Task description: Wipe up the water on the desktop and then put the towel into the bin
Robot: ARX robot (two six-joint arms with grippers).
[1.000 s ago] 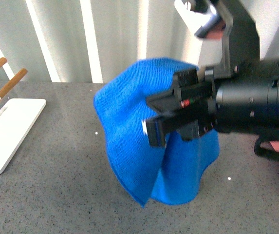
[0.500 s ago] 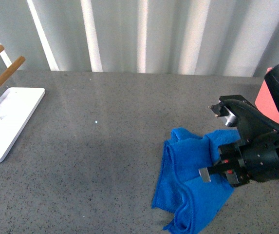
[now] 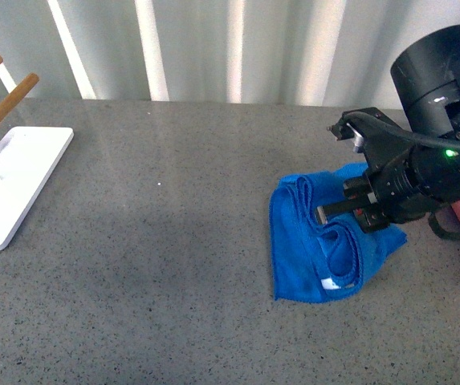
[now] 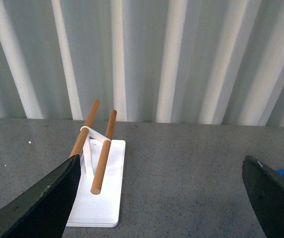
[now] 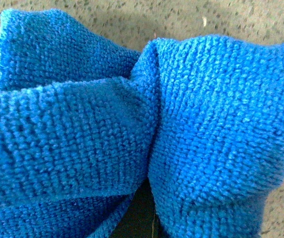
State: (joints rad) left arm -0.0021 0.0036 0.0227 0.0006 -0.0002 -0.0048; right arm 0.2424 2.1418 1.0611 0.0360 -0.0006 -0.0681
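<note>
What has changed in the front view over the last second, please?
The right gripper, shut on the towel, came down from mid-air to the right side of the desktop; the towel, which hung open, now lies bunched there. Over the last half second both slid slightly away from the camera. The white rack stayed put.

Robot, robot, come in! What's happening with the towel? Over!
Left tool open, empty. Right tool shut on towel, bunched on desktop. Rack well clear of towel.
</note>
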